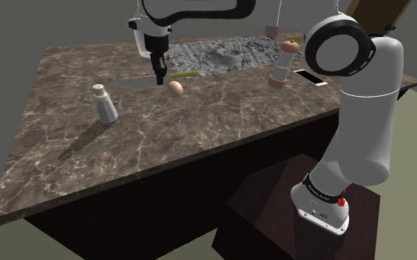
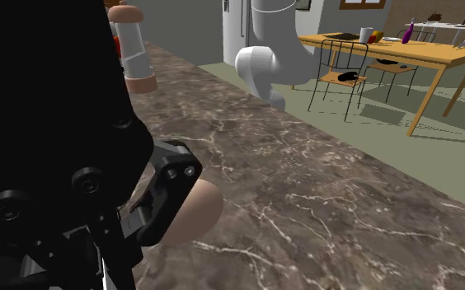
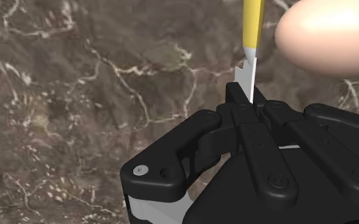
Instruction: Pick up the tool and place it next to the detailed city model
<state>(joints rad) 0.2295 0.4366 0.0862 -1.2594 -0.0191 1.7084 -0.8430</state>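
Gripper (image 3: 245, 97): jaws drawn in narrow, clasping the knife (image 3: 251, 38) on its blade just short of the yellow handle. Whether the knife is clear of the counter (image 1: 199, 137) cannot be told.

Long axis: the knife runs roughly alongside the near edge of the city model (image 1: 214, 53). The handle end is close to that edge, and the bare blade runs out past the model's end. The carry therefore looks short, a small shift toward the model with the blade kept level.

Obstructions, placed by the city model:
- An egg (image 1: 175, 88) lies just beside the gripper, on the side away from the model. It is near enough to be clipped by a backward swing, but not in the forward path.
- A salt shaker (image 1: 105, 102) stands farther out from the model, well apart from the knife.
- A grinder (image 1: 280, 68) and a phone (image 1: 310, 77) stand off the model's opposite end, clear of the route as judged.

Main risk: the blade end sweeping wide if the wrist turns.
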